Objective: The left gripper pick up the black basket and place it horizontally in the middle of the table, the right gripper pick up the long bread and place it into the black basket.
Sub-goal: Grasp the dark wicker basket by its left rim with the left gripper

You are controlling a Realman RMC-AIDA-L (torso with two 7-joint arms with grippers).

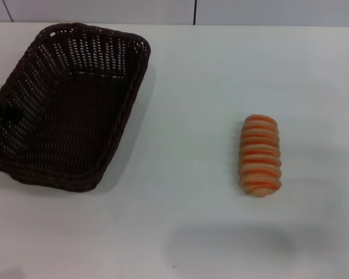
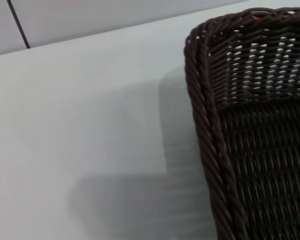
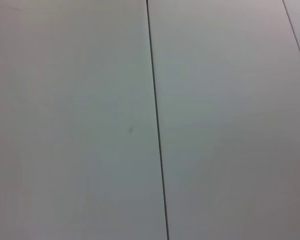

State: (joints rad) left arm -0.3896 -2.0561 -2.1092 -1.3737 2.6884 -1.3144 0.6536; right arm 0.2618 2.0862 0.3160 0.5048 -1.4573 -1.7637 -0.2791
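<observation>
Black and blurred, the left gripper [image 1: 1, 111] is seen only as a small dark shape at the left edge of the head view. It lies over the left side of the basket [image 1: 69, 104], at or just above the braided rim. Whether the rim is touched cannot be told, and whether its fingers are apart or together cannot be told either. No more of the left arm is shown.

The basket stands on the table [image 1: 197, 87] in its far left part, with its long side running away from the robot and turned a little to the right at the far end. Nothing is seen inside it. In the left wrist view one corner of the basket [image 2: 249, 125] is seen from close by, with the thick twisted rim and the openwork wall, and the bare table [image 2: 90, 125] beside it carries a soft shadow.

The bread [image 1: 260, 155] lies on the table to the right of the middle, well apart from the basket and from the left gripper. Its long axis points almost straight away from the robot, and its orange-red stripes run across it.

The right gripper is not shown in any view. In the right wrist view only pale flat panels [image 3: 70, 120] are seen, divided by a thin dark seam [image 3: 157, 130].
</observation>
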